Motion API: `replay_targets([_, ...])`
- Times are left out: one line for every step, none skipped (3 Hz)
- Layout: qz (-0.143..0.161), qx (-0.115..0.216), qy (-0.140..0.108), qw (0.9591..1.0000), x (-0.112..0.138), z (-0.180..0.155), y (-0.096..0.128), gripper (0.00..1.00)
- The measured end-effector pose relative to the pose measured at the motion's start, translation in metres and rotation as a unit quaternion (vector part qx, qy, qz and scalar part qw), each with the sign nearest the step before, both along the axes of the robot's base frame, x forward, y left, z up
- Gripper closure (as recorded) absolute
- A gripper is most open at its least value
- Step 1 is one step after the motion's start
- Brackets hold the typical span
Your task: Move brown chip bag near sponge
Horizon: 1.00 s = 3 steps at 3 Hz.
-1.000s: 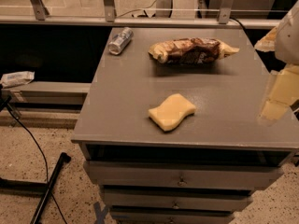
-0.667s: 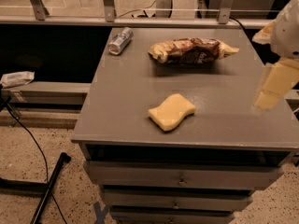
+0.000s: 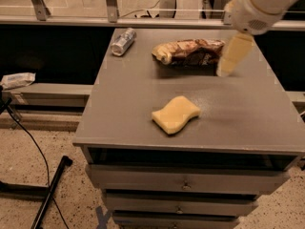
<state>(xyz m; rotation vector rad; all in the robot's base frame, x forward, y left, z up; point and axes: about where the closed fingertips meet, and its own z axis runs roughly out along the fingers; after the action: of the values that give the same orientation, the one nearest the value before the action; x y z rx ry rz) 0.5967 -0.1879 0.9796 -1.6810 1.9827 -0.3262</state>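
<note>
The brown chip bag (image 3: 189, 52) lies on its side toward the back of the grey table (image 3: 243, 113), its length running left to right, one tan end pointing left and the other reaching toward the right, where the gripper hangs. The sponge (image 3: 175, 114) lies flat nearer the front edge, a little left of the table's middle, its wavy outline turned at a slant; bare tabletop separates it from the bag, so the two are apart and not touching. The gripper (image 3: 226, 67) comes down from the upper right on a white arm (image 3: 257, 4) and shows as a pale yellow, blurred shape slanting down and to the left. Its tip sits just at the right end of the bag, over the tabletop. Whether it touches the bag cannot be told, but the gripper is released. Nothing is seen lifted off the table. A silver can (image 3: 123, 41) lies on its side near the back left corner, well apart from the sponge and left of the bag. Under the tabletop the front shows stacked drawers (image 3: 183, 181). Behind the table runs a metal railing (image 3: 110, 1). To the left, on a low ledge, rests a small white packet (image 3: 17, 79), and a black cable (image 3: 35, 149) trails across the speckled floor (image 3: 28, 209) beside a black stand leg (image 3: 51, 187).
</note>
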Motion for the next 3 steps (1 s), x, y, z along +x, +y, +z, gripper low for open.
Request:
replay_targets([0.013,-0.029,-0.034,0.9989,0.062,-0.015,0.023,0.0])
replay_targets([0.015,-0.039,-0.036,0.9985,0.104,-0.037,0.033,0.0])
replay_targets([0.009,-0.035,-0.02,0.9991,0.125,-0.062,0.033,0.18])
